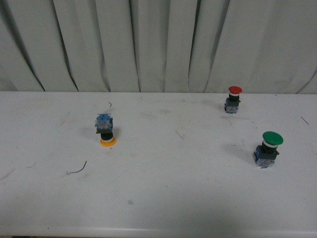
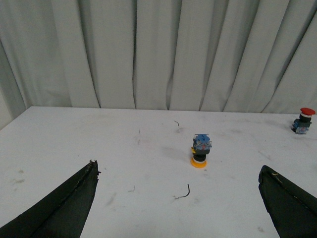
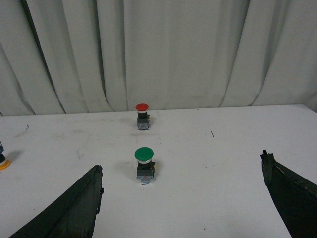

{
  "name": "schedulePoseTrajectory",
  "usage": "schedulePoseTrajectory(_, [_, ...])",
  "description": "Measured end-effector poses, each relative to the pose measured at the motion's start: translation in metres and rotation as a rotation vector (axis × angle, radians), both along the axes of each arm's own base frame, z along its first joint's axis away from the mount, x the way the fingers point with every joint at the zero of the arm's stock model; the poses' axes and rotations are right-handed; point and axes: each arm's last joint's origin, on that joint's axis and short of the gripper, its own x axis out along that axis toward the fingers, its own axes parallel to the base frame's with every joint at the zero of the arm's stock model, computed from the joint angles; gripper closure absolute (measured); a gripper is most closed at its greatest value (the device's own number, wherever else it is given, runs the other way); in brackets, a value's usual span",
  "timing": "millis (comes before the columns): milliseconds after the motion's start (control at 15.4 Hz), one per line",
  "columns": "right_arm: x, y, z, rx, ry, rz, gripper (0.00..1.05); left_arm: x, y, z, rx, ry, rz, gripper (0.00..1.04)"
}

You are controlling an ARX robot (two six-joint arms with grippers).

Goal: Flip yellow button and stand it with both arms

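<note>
From the front view I see the yellow button [image 1: 105,130] on the left half of the white worktop [image 1: 198,198]. It stands upside down: the round yellow-orange cap lies flat on the surface, the black collar sits above it, and the blue block base is on top. It looks roughly upright on its cap. A red button [image 1: 233,98] stands cap-up far back on the right. A green button [image 1: 268,148] stands cap-up nearer to me on the right, well apart from the yellow one. A thin curved wire scrap [image 1: 79,168] lies in front of the yellow button, to its left. A pale pleated curtain [image 1: 158,44] closes off the back. I see no arm in this view.

In the left wrist view, the left end effector [image 2: 179,167] is spread wide and grasps nothing. Its two black fingers [image 2: 64,208] sit at the lower corners. The yellow button shows between them but farther off, untouched, blue base up.

In the right wrist view, the right end effector [image 3: 181,161] is also released, its fingers [image 3: 292,193] wide apart and empty. The green button stands between them and farther out, with the red one behind it. Only a sliver of the yellow cap shows at the picture's edge.
</note>
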Motion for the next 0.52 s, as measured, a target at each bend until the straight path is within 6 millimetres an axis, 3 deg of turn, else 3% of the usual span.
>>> schedulePoseTrajectory(325, [0.0,0.0,0.0,0.0,0.0,0.0,0.06,0.0,0.0,-0.001,-0.002,0.006,-0.002,0.07])
schedulePoseTrajectory(455, [0.0,0.0,0.0,0.0,0.0,0.0,0.06,0.005,0.003,0.004,-0.098,0.319,-0.088,0.07])
schedulePoseTrajectory(520, [0.0,0.0,0.0,0.0,0.0,0.0,0.06,0.014,0.002,0.012,-0.102,0.312,-0.108,0.07])
